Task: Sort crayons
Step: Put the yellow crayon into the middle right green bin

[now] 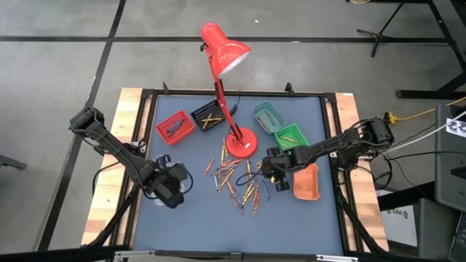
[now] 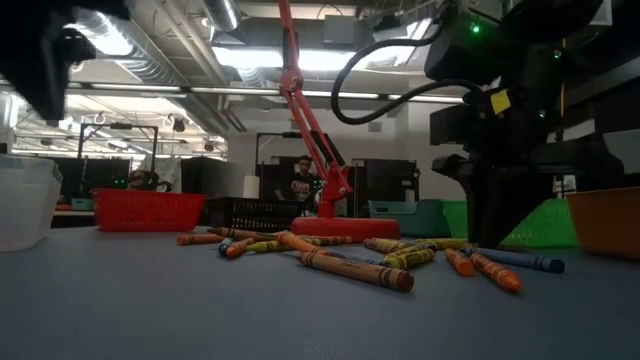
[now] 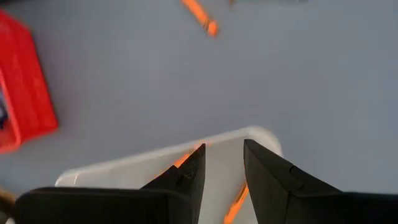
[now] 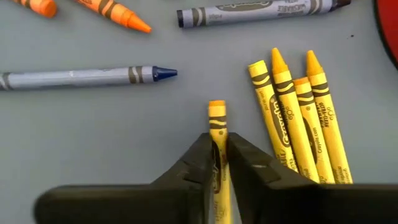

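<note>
Near the middle of the grey table, beside the red lamp's round base, the crayons are lying scattered in a loose pile, mostly orange, yellow and red, with a few blue-grey ones. At the pile's right edge the right gripper is reaching down to the table top, and its two dark fingers are pinching a yellow-orange crayon between them, nearly closed around its wrapper, with the crayon's tip sticking out past them. Just beside that crayon four yellow crayons are lying side by side, and a blue-grey crayon is resting a little apart. Close to this gripper an orange tray is sitting, with a green tray and a teal tray farther back. Over at the left side the left gripper is hovering above a white tray holding orange crayons, its fingers parted and gripping nothing. Behind it a red tray and a black tray are standing side by side.
</note>
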`<state>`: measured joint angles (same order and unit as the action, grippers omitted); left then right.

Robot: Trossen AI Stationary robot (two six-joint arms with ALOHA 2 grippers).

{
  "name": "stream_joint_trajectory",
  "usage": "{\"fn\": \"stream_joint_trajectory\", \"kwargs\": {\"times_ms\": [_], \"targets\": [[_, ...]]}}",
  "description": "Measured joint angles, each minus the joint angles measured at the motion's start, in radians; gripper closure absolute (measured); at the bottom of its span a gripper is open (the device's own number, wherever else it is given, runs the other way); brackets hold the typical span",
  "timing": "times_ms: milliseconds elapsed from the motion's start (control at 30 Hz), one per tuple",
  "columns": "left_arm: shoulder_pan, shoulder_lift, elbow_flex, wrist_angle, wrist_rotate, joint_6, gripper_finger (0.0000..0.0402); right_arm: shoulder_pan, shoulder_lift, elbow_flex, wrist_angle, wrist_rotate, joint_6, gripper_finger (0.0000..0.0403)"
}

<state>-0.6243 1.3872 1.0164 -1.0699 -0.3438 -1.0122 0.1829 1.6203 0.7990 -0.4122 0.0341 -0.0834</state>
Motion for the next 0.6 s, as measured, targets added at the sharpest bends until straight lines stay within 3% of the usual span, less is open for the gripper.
{"fn": "stream_joint_trajectory", "kwargs": {"times_ms": [300,600], "targets": [[0.021,0.0,0.0,0.215,-0.222,0.001,0.0308,0.0,-0.001,0.0,-0.001,0.006,0.0,0.0391],[0.125,0.0,0.0,0.296,-0.258,0.002,0.0308,0.0,-0.001,0.0,-0.001,0.007,0.0,0.0388]]}}
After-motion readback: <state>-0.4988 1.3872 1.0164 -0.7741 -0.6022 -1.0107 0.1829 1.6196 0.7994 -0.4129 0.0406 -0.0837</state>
